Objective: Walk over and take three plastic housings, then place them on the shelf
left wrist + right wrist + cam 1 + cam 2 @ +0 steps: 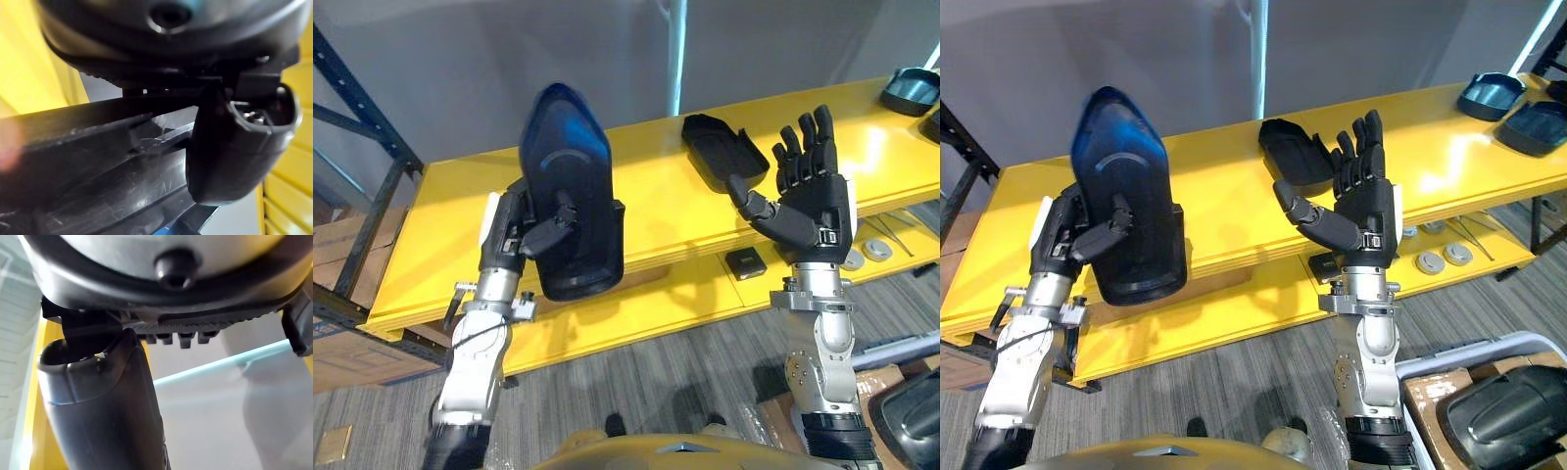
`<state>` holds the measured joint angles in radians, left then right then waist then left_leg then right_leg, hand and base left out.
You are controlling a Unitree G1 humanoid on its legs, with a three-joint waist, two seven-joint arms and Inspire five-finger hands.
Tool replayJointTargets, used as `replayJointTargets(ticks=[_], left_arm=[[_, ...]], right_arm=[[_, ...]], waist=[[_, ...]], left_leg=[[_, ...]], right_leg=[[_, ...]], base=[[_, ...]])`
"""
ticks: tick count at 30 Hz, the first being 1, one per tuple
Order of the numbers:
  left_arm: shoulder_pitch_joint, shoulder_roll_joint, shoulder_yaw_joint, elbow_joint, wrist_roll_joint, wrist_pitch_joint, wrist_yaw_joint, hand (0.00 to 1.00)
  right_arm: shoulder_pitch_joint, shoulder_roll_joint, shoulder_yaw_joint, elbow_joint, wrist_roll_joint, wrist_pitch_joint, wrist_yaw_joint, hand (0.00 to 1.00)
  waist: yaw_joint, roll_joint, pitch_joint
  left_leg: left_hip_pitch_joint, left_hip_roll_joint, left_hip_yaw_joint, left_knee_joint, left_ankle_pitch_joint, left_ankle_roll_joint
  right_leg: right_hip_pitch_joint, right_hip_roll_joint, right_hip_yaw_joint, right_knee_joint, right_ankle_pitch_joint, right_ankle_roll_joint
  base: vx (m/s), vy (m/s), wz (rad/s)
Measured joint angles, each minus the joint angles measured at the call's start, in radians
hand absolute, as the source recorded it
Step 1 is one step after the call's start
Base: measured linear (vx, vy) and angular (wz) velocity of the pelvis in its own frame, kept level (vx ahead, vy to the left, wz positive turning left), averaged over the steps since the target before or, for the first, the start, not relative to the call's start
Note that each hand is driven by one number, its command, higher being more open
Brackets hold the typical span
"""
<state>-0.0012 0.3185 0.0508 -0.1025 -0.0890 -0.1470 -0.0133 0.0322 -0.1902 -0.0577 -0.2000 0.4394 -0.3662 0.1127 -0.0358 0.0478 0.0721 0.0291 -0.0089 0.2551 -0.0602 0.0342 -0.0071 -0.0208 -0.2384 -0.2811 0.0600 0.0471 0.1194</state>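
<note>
My left hand (521,231) is shut on a large dark plastic housing (570,196), holding it upright over the left part of the yellow shelf (661,201). In the left wrist view my thumb (239,147) presses against the housing's scratched edge (98,161). A second dark housing (724,147) lies flat on the shelf further back. My right hand (808,201) is raised in front of the shelf, palm showing and fingers straight, with nothing in it. Its thumb (102,406) stands free.
Two more dark housings (1494,95) (1533,127) sit at the shelf's far right end. The lower yellow level carries a small black block (744,262) and round discs (1430,262). A dark rack post (362,108) stands left. A bin with a housing (1508,416) is at lower right.
</note>
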Motion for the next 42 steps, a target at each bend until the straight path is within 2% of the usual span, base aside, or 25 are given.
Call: replayJointTargets(ticks=[1,4,7,9,10,14,16,20,23,27,29,30,33,37,40,42], left_arm=[[-0.054,0.020,-0.001,0.074,-0.025,0.013,0.001,0.00],[-0.184,0.038,-0.002,0.262,-0.094,0.047,0.014,0.00],[-0.314,0.045,-0.012,0.404,-0.155,0.060,0.047,0.00],[-0.386,0.066,-0.036,0.482,-0.178,0.061,0.078,0.00],[-0.446,0.078,-0.045,0.537,-0.208,0.062,0.101,0.00],[-0.545,0.082,-0.052,0.627,-0.264,0.064,0.169,0.00],[-0.598,0.083,-0.061,0.655,-0.288,0.065,0.197,0.00],[-0.685,0.091,-0.066,0.663,-0.304,0.066,0.249,0.00],[-0.747,0.102,-0.066,0.685,-0.307,0.104,0.267,0.00],[-0.785,0.158,-0.053,0.705,-0.307,0.138,0.273,0.00],[-0.786,0.174,-0.044,0.705,-0.305,0.151,0.273,0.00],[-0.792,0.185,-0.041,0.721,-0.302,0.154,0.273,1.00],[-0.820,0.203,-0.033,0.748,-0.301,0.180,0.271,1.00],[-0.829,0.206,-0.013,0.760,-0.295,0.193,0.271,1.00],[-0.822,0.232,-0.058,0.810,-0.181,0.228,0.266,1.00],[-0.814,0.234,-0.046,0.814,-0.173,0.234,0.267,1.00]], right_arm=[[0.002,0.000,0.002,0.000,0.000,0.016,0.011,1.00],[0.005,-0.016,0.010,0.005,0.004,0.055,0.041,1.00],[0.006,-0.045,0.027,0.034,0.010,0.075,0.074,1.00],[0.007,-0.064,0.043,0.040,0.010,0.093,0.088,1.00],[0.006,-0.078,0.059,0.040,0.010,0.105,0.103,1.00],[-0.012,-0.087,0.087,0.046,0.015,0.142,0.122,1.00],[-0.029,-0.090,0.089,0.046,0.016,0.147,0.123,1.00],[-0.088,-0.093,0.119,0.046,0.016,0.158,0.119,1.00],[-0.103,-0.116,0.156,0.046,0.016,0.163,0.119,1.00],[-0.122,-0.132,0.170,0.045,0.016,0.172,0.105,1.00],[-0.121,-0.132,0.169,0.044,0.017,0.178,0.101,1.00],[-0.121,-0.133,0.170,0.044,0.017,0.182,0.100,1.00],[-0.121,-0.154,0.183,0.023,0.019,0.182,0.096,1.00],[-0.115,-0.164,0.226,0.019,0.019,0.182,0.097,1.00],[-0.107,-0.164,0.235,-0.009,0.019,0.183,0.098,1.00],[-0.096,-0.164,0.237,-0.013,0.020,0.183,0.100,1.00]], waist=[[-0.010,-0.003,-0.001],[-0.039,-0.003,-0.002],[-0.054,-0.006,-0.002],[-0.055,-0.006,-0.002],[-0.069,-0.006,-0.001],[-0.084,-0.011,0.005],[-0.091,-0.018,0.036],[-0.103,-0.025,0.111],[-0.102,-0.019,0.152],[-0.106,-0.007,0.214],[-0.107,-0.003,0.221],[-0.107,-0.002,0.222],[-0.107,0.002,0.245],[-0.108,0.002,0.247],[-0.113,0.012,0.258],[-0.118,0.011,0.263]], left_leg=[[0.011,0.001,0.015,-0.022,0.010,-0.002],[0.013,0.011,0.026,-0.028,0.021,-0.006],[0.011,0.023,0.038,-0.028,0.022,-0.007],[0.001,0.027,0.045,-0.028,0.020,-0.010],[-0.021,0.032,0.047,-0.026,0.023,-0.013],[-0.051,0.038,0.059,-0.023,0.027,-0.015],[-0.064,0.039,0.057,0.006,0.017,-0.024],[-0.137,0.054,0.054,0.132,-0.035,-0.017],[-0.178,0.066,0.049,0.211,-0.065,-0.016],[-0.199,0.080,0.059,0.270,-0.094,-0.025],[-0.204,0.088,0.071,0.284,-0.101,-0.026],[-0.212,0.092,0.073,0.290,-0.102,-0.026],[-0.215,0.099,0.079,0.304,-0.104,-0.028],[-0.221,0.111,0.082,0.320,-0.110,-0.031],[-0.214,0.111,0.083,0.322,-0.113,-0.033],[-0.214,0.115,0.085,0.326,-0.116,-0.035]], right_leg=[[-0.001,0.008,0.011,-0.016,0.020,0.000],[-0.001,0.021,0.015,-0.030,0.035,0.006],[-0.008,0.034,0.029,-0.035,0.035,0.004],[-0.020,0.038,0.041,-0.049,0.042,-0.005],[-0.044,0.043,0.044,-0.049,0.045,-0.009],[-0.087,0.051,0.065,-0.043,0.047,-0.012],[-0.091,0.048,0.068,-0.033,0.046,-0.014],[-0.140,0.045,0.088,0.035,0.030,-0.035],[-0.176,0.039,0.099,0.099,0.004,-0.033],[-0.210,0.036,0.123,0.170,-0.025,-0.031],[-0.217,0.038,0.132,0.174,-0.027,-0.032],[-0.228,0.039,0.138,0.182,-0.027,-0.031],[-0.237,0.042,0.146,0.198,-0.028,-0.034],[-0.243,0.050,0.149,0.206,-0.030,-0.037],[-0.242,0.049,0.151,0.220,-0.037,-0.038],[-0.241,0.051,0.151,0.221,-0.037,-0.038]], base=[[0.04,0.011,-0.21],[0.07,-0.027,-0.11],[0.07,-0.037,-0.12],[0.04,-0.022,-0.17],[0.03,-0.032,-0.08],[0.03,-0.026,-0.10],[0.01,-0.005,-0.03],[-0.06,-0.008,0.00],[-0.09,-0.005,0.00],[-0.09,-0.007,-0.10],[-0.08,0.012,-0.15],[-0.06,0.011,-0.14],[-0.04,-0.003,-0.07],[-0.01,-0.010,-0.04],[0.00,0.000,0.00],[0.00,0.000,0.00]])
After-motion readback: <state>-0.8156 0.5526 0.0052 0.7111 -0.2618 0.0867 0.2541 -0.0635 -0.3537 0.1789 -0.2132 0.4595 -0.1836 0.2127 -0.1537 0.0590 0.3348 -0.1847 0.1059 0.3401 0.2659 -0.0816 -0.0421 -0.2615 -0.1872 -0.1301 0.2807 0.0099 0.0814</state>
